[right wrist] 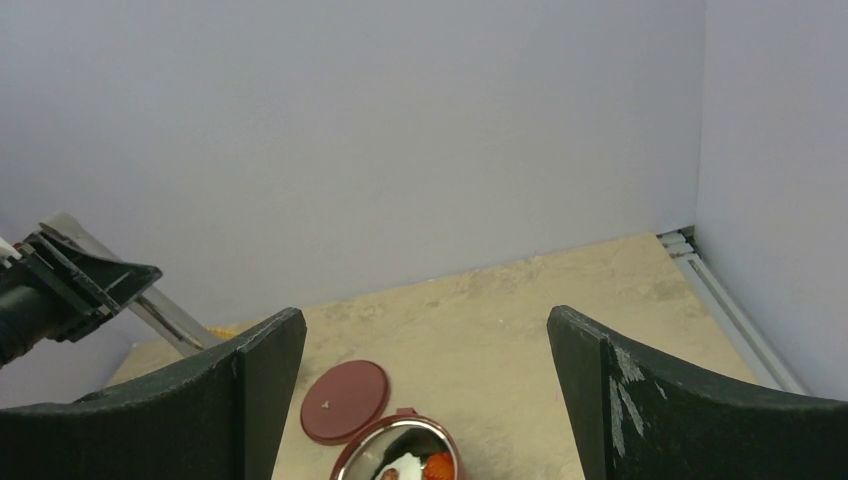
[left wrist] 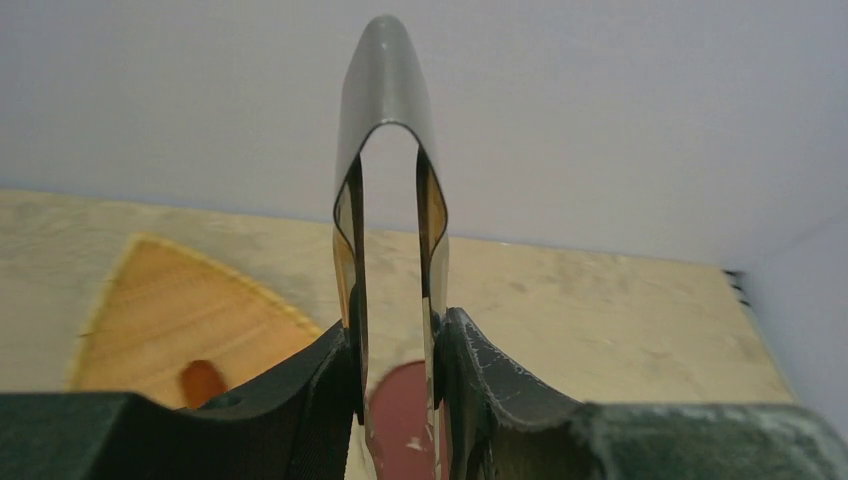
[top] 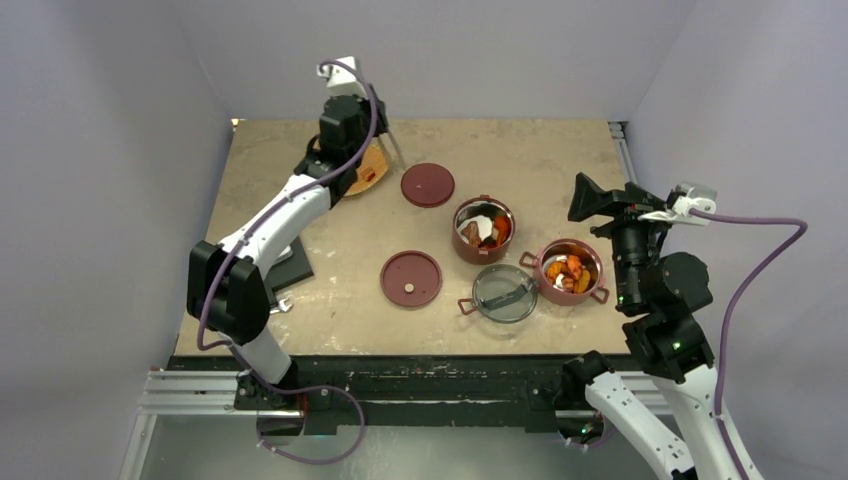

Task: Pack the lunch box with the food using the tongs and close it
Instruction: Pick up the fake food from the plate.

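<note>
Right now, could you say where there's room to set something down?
Bare: far right, past the far lid and behind the bowls; also between the near lid and the tray. Crowded: bowls and clear lid, near right.

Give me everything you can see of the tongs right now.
The tongs are slim, shiny metal: two thin arms joined in a rounded bend. The left hand holds them, its fingers pressing both arms from outside, partly squeezed. The bend points up, away from the wrist. The working ends slope down beside the orange tray. Their tips are in view, and they carry no food.
</note>
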Controlling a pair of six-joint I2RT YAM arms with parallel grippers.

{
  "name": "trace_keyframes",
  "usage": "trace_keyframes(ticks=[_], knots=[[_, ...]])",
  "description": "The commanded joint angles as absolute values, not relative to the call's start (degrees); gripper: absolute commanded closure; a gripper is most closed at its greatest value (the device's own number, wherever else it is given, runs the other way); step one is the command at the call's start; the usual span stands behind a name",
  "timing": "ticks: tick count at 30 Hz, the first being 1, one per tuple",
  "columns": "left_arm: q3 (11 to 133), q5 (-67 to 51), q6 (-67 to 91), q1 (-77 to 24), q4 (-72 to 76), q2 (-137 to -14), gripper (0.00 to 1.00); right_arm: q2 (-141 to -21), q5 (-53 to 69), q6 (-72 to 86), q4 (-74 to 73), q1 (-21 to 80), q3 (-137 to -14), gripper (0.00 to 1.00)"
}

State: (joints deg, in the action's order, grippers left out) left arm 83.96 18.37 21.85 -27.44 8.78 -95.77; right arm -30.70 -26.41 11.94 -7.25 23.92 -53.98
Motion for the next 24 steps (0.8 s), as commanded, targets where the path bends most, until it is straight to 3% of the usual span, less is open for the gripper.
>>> trace_keyframes(ticks=[1, 24], knots=[[83.87, 21.78, 18.38, -21.7, 9.32, -95.73, 0.67, -29.73, -27.07, 11.69, -6.4, 23.73, -55.26, 0.05], [81.3, 24.64, 20.22, -12.06, 18.33, -106.2, 0.63, -28.67, -29.0, 10.72, -8.04, 23.73, -55.9, 0.05]])
